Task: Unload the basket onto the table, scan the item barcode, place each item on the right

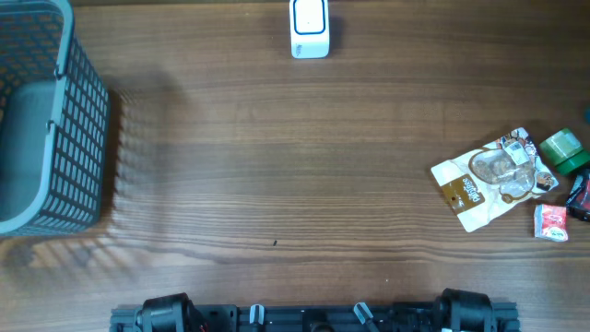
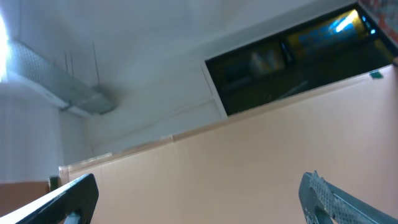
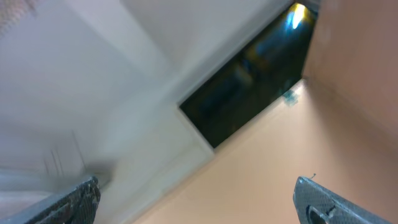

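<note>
A white barcode scanner (image 1: 310, 28) stands at the table's far edge, near the middle. Several items lie at the right edge: a white and brown snack pouch (image 1: 489, 180), a green round tub (image 1: 562, 148), a small red packet (image 1: 551, 222) and a dark packet (image 1: 581, 195). A barcode shows on the snack pouch. Both arms are folded back at the near edge; only their bases (image 1: 166, 314) (image 1: 466, 312) appear overhead. My left gripper (image 2: 199, 186) and right gripper (image 3: 198, 186) point up at a wall and ceiling, both open with nothing between the fingers.
A grey plastic mesh basket (image 1: 55, 120) stands at the far left of the wooden table (image 1: 277, 166), partly out of frame. The items on the right lie close together near the table's edge.
</note>
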Tool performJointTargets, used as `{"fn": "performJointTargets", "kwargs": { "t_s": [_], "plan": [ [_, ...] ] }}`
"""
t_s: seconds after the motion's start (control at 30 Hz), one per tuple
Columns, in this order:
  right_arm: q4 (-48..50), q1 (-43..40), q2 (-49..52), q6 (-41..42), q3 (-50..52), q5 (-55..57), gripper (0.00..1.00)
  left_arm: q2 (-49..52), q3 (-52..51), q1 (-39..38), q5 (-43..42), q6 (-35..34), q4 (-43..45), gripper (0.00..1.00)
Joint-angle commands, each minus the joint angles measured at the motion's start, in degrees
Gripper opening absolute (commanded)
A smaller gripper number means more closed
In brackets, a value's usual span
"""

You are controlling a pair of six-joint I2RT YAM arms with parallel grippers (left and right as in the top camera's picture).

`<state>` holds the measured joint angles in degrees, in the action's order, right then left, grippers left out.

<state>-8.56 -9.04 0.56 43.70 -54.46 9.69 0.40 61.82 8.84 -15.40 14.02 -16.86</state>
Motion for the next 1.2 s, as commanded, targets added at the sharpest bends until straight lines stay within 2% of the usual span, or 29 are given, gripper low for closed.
{"fn": "performJointTargets", "kwargs": {
  "t_s": [0.0, 0.13, 0.23, 0.3, 0.47, 0.63, 0.73, 0.8, 0.83, 0.87, 1.0, 1.17],
  "plan": [
    [10.91, 0.02, 1.33, -1.33, 16.11, -10.10, 1.00, -0.09, -2.56, -0.74, 1.09, -0.76, 2.03, 1.00],
    [33.16, 0.02, 3.82, -2.08, 37.13, -11.28, 1.00, -0.09, -2.80, -0.74, 1.09, -0.76, 2.56, 1.00],
    [50.69, 0.02, 6.71, -10.82, 49.88, -11.28, 1.00, -0.09, -3.02, -0.74, 1.09, -0.79, 2.51, 1.00],
    [55.04, 0.04, 7.65, -13.75, 54.40, -11.21, 1.00, -0.09, -3.65, -0.72, 1.11, -0.76, 2.51, 1.00],
    [43.85, 0.04, 7.87, -14.38, 54.16, -11.69, 1.00, -0.09, -6.80, -0.68, 1.09, -0.76, 2.75, 1.00],
    [25.97, 0.04, 7.87, -13.55, 54.16, -10.93, 1.00, -0.09, -9.14, -0.70, 1.07, -0.81, 2.91, 1.00],
    [20.87, 0.04, 7.87, -13.33, 54.16, -9.22, 1.00, -0.09, -9.64, -0.70, 1.03, -1.27, 1.57, 1.00],
    [17.00, 0.04, 7.91, -10.88, 54.16, -7.19, 1.00, -0.09, -10.16, -0.70, -1.97, -3.41, -0.07, 1.00],
    [14.97, 0.04, 7.91, -8.81, 54.16, -6.36, 1.00, -0.09, -10.67, -0.70, -6.56, -4.24, -0.81, 1.00],
    [14.36, 0.02, 7.93, -6.36, 54.16, -4.68, 1.00, -0.09, -11.87, -0.70, -9.84, -4.22, -0.31, 1.00],
    [9.77, 0.02, 7.98, 1.99, 54.16, 0.46, 1.00, -0.09, -17.51, -0.70, -10.10, -4.15, 3.02, 1.00],
    [9.92, 0.02, 9.73, 1.42, 54.16, 0.70, 1.00, -0.09, -25.31, -0.70, -10.12, -3.98, 5.99, 1.00]
  ]
}}
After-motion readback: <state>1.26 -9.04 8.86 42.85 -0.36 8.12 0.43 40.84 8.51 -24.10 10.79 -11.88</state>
